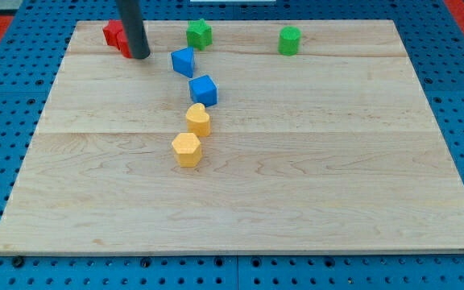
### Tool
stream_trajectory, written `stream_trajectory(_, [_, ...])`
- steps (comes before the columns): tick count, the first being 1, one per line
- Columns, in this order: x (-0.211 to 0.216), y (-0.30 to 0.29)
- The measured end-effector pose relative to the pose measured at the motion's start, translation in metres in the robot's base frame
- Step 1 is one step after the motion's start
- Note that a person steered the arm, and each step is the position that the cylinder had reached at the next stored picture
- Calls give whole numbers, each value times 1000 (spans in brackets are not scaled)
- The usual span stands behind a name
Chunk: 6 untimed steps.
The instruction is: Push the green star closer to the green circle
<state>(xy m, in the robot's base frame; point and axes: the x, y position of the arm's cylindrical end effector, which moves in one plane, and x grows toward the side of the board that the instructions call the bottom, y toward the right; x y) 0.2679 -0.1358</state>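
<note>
The green star point(199, 33) lies near the view's top, left of centre. The green circle point(289, 40) lies to its right, about a hand's width away along the top edge. My tip point(138, 55) rests on the board at the view's top left, left of the green star and just right of the red blocks point(114, 35), partly hiding them. The tip touches neither green block.
A blue block point(183, 61) and a blue cube point(203, 89) lie below the green star. A yellow block point(198, 120) and a yellow hexagon point(186, 150) lie further down. The wooden board point(337, 177) sits on a blue pegboard.
</note>
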Motion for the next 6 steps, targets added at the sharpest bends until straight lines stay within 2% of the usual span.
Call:
stream_trajectory(1, [-15, 65])
stream_trajectory(2, [-44, 33])
stream_trajectory(3, [-44, 21])
stream_trajectory(4, [-76, 24])
stream_trajectory(5, [-67, 87])
stream_trajectory(6, [21, 159])
